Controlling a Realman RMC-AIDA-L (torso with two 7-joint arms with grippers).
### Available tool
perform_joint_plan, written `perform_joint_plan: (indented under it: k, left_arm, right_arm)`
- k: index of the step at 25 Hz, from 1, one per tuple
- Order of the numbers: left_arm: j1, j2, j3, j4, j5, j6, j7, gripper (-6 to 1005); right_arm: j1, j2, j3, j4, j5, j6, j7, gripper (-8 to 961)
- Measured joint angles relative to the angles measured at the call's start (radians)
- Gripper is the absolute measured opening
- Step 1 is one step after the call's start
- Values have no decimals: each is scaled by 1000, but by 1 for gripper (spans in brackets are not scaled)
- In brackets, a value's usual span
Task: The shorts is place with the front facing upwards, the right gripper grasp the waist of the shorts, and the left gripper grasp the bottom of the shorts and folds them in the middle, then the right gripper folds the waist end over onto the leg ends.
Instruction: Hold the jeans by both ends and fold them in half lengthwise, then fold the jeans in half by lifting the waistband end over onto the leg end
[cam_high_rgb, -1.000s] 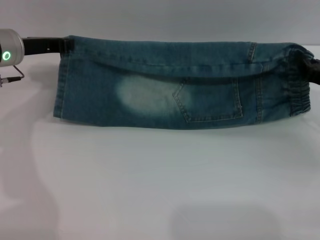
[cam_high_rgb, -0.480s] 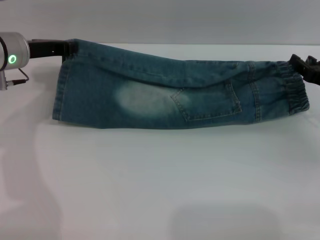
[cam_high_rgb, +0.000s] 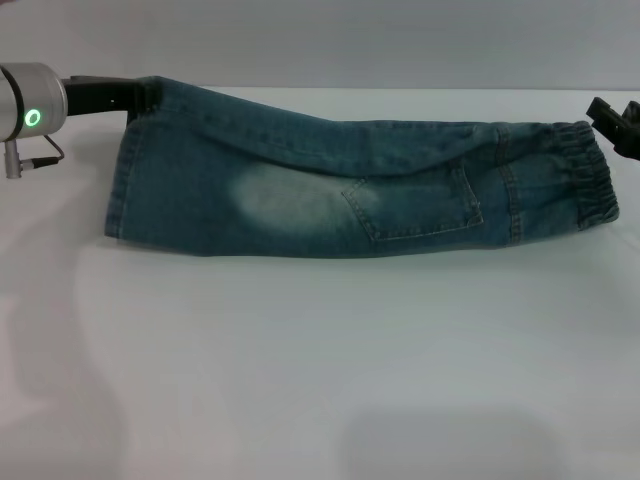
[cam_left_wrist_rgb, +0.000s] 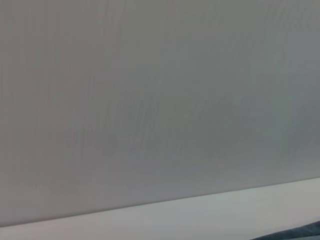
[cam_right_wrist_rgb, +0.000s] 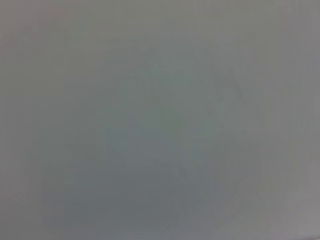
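The blue-green denim shorts (cam_high_rgb: 360, 185), folded lengthwise, lay across the white desk (cam_high_rgb: 320, 360), gathered elastic waist (cam_high_rgb: 590, 180) to my right, leg hems (cam_high_rgb: 122, 190) to my left. My left tool (cam_high_rgb: 140, 97), silver-wristed with a green ring light, was clamped on the hem's far corner, holding it raised. My right tool (cam_high_rgb: 605, 112), black, sat just beyond the waistband, apart from it, jaws spread.

No text, label, brand or number can be read anywhere.
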Motion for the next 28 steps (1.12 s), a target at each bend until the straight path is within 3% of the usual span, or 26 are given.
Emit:
perform_joint_plan:
  k: [11, 23, 28]
  left_arm:
    - [-9, -4, 9, -9, -8, -109, -7, 20]
    - [4, -5, 14, -27, -72, -183, 32, 434]
    - [9, -5, 14, -27, -121, -186, 78, 640]
  right_arm:
    - [5, 0, -3, 13, 3, -5, -13, 542]
    - [10, 0, -3, 13, 3, -7, -19, 541]
    - [20, 0, -21, 29, -7, -72, -29, 541]
